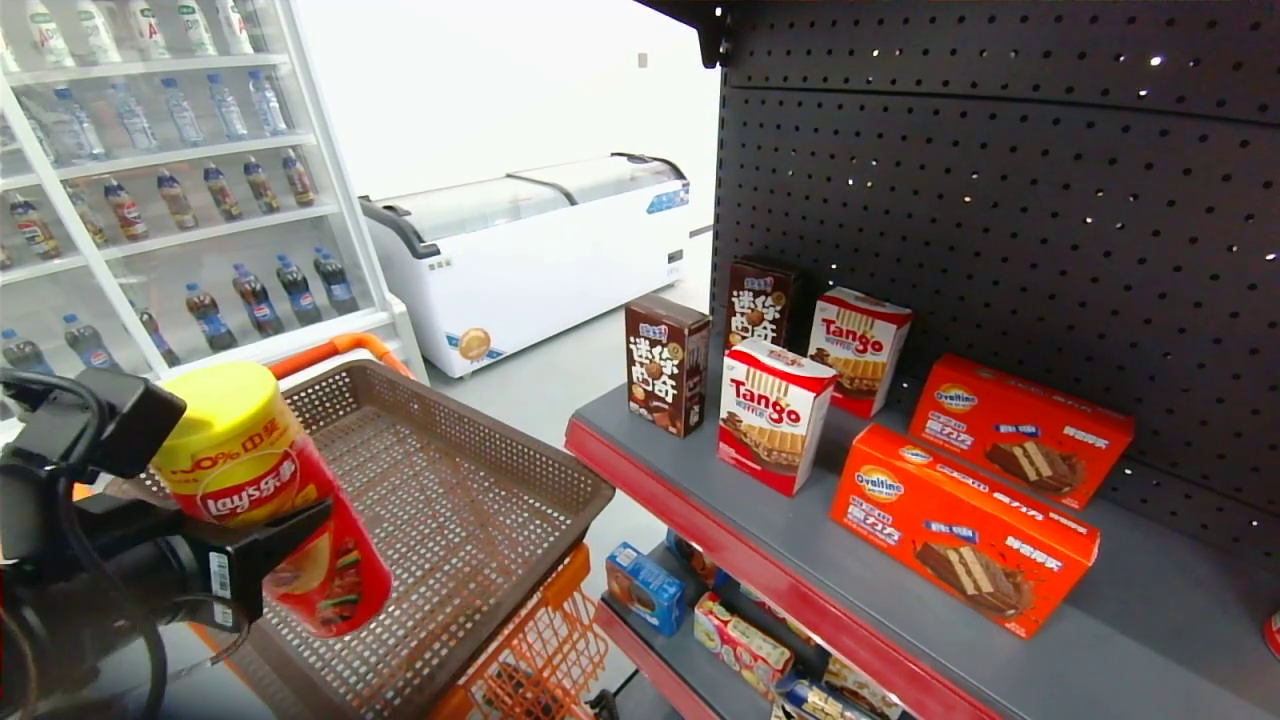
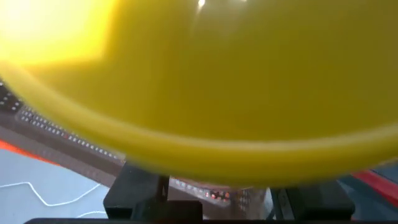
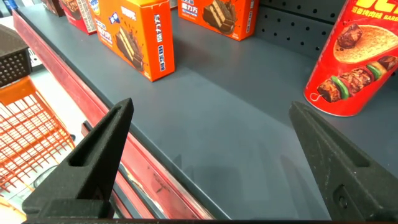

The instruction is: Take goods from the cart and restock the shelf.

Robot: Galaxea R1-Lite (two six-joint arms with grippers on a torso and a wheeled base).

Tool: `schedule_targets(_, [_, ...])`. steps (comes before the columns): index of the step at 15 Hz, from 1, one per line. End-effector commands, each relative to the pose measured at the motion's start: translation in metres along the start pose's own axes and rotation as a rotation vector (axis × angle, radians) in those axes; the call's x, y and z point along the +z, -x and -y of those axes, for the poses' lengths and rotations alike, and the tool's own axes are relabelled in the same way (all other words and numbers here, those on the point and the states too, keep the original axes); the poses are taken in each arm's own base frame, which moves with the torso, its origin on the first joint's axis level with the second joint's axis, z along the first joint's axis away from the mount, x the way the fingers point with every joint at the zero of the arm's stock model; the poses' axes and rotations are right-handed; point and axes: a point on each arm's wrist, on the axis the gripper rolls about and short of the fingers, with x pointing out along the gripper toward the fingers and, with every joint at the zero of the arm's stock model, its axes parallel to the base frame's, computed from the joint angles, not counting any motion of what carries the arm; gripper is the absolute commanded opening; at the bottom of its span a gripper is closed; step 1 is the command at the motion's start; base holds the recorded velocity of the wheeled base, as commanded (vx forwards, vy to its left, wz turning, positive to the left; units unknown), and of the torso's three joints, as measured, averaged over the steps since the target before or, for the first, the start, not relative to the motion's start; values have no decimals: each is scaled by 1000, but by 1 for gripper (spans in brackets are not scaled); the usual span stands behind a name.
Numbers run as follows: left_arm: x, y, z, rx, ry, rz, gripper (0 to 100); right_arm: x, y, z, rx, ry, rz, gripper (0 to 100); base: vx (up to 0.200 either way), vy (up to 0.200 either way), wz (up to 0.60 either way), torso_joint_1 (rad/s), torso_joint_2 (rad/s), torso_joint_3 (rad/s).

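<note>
A red chips can point(image 1: 275, 500) with a yellow lid hangs tilted over the cart's brown mesh basket point(image 1: 480, 470), and my left gripper point(image 1: 275, 535) is shut around its middle. In the left wrist view the can's yellow lid point(image 2: 205, 81) looms close. My right gripper point(image 3: 211, 107) stands open a little above the grey shelf board point(image 3: 217, 118), nothing between its fingers point(image 3: 106, 146). A second red chips can point(image 3: 354, 56) stands upright on that board just beyond it. Orange wafer boxes point(image 1: 960, 525) lie on the shelf point(image 1: 760, 530).
Two brown boxes point(image 1: 667, 362) and two red-and-white wafer boxes point(image 1: 772, 412) stand at the shelf's left end. Bare board lies between the orange boxes point(image 3: 134, 34) and the standing can. Below is a stocked lower shelf point(image 1: 650, 590). A chest freezer point(image 1: 530, 250) and drinks cooler point(image 1: 170, 180) stand behind.
</note>
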Motion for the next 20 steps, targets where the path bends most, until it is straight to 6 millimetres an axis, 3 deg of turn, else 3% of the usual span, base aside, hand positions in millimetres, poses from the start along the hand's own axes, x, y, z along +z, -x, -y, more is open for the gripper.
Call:
schedule_targets(1, [-2,28,0,-17,0,52,0,0,0,0,0,1,-1,100,0,0,0,0,0,0])
schedule_targets(4, [-6,43,2,-40,-7,65,0,0,0,0,0,1,-1,100,0,0,0,0,0,0])
schedule_targets(6, [-1,45,14,-137,-42,83,0,0,0,0,0,1,-1,100,0,0,0,0,0,0])
schedule_targets(8, [3,41,17,-160,-60,77,0,0,0,0,0,1,-1,100,0,0,0,0,0,0])
schedule_targets(9, [8,37,26,-260,-71,88,0,0,0,0,0,1,-1,100,0,0,0,0,0,0])
schedule_targets(14, [6,17,33,-372,-80,16,0,0,0,0,0,1,-1,100,0,0,0,0,0,0])
schedule_targets(20, [15,2,40,-372,-88,14,0,0,0,0,2,1,-1,100,0,0,0,0,0,0])
